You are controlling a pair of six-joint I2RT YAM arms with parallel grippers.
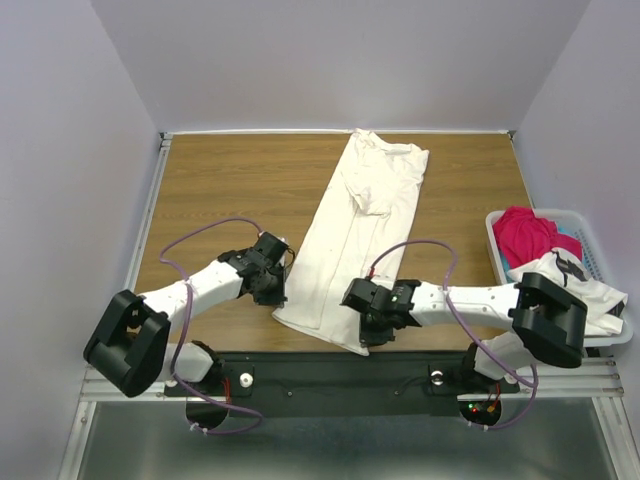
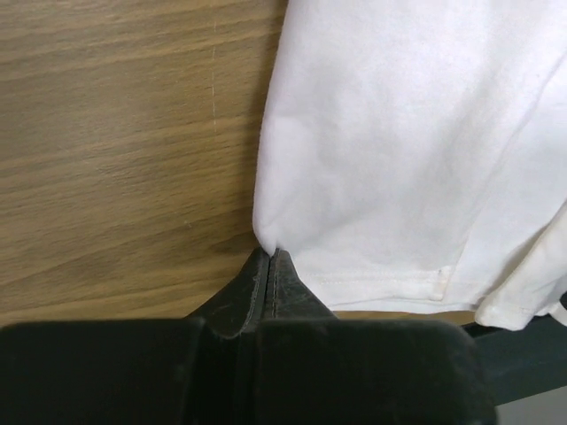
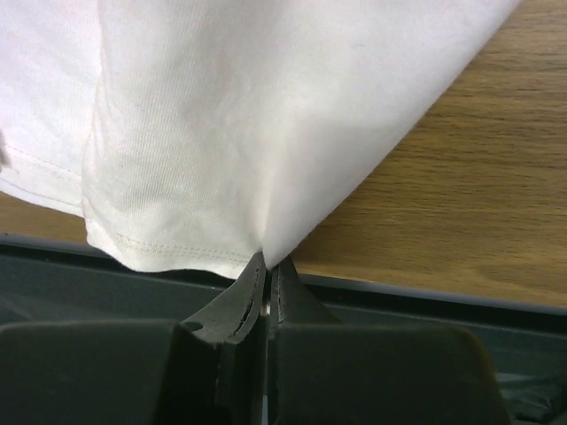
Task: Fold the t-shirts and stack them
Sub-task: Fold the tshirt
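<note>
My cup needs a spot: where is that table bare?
The table is bare left of the off-white t-shirt and between it and the basket. The near edge is crowded: left gripper and right gripper pinch its hem.

Wood-grain table point(image 1: 230, 190) in the centre. White slatted basket point(image 1: 592, 250) at 3 o'clock, just past the table edge. Pale walls point(image 1: 60, 150) at 9, 12 and 3. Metal rail point(image 1: 148, 210) along the 9 o'clock side.

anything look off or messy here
The off-white t-shirt lies slanted across the table, its near hem corner past the front edge. In the basket, the white marked tee spills over the rim. Nothing looks damaged.
</note>
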